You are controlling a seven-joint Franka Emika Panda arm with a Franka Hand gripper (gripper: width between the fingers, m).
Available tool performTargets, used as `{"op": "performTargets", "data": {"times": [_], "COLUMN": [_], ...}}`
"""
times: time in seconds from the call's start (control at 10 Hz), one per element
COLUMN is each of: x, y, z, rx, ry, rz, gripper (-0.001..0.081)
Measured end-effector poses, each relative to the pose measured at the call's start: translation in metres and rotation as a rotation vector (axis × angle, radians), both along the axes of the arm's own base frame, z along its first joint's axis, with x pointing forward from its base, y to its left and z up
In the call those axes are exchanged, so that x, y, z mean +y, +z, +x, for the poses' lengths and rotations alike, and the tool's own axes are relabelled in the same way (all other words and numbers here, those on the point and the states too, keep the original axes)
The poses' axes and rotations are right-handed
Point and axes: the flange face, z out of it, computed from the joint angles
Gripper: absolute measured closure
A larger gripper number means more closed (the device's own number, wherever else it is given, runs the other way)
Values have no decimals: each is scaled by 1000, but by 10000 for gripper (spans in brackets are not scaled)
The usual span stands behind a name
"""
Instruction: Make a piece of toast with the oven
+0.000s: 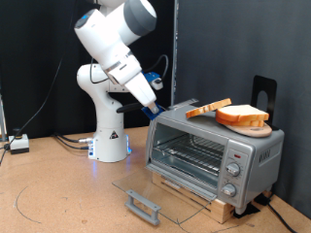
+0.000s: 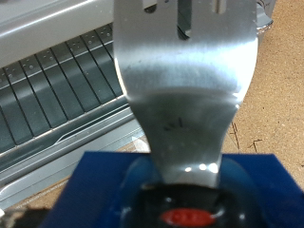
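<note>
Gripper, grip impossible to tell, bears a black-handled spatula beside the light, crumbly toast slice, best lifted from beneath, at nine o'clock of the bread pile atop the open toaster oven.

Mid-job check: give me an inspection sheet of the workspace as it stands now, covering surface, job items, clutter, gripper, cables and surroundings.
Surface: wooden tabletop; the oven sits on a wooden block.
Oven: glass door open and lying flat; wire rack bare.
Piece of toast: tilted on the oven's roof, beside the pile of slices.
Clutter: black upright object behind the oven.
Gripper: at the oven's upper corner on the exterior view's left; a metal blade extends from it.
Cables: cables on the table by the robot base; small box; thin wire loop.
Surroundings: black backdrop.
</note>
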Motion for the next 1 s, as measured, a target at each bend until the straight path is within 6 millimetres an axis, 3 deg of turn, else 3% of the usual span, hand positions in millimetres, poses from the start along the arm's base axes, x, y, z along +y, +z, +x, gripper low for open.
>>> {"op": "performTargets", "data": {"times": [0.2,0.6,1.0], "x": [5,49,89], "y": [-3,13,5], "z": [-1,-34,-69], "rx": [16,94,107], "ry": [12,275,433], "rz": [24,177,-2], "gripper": [339,339,339]}}
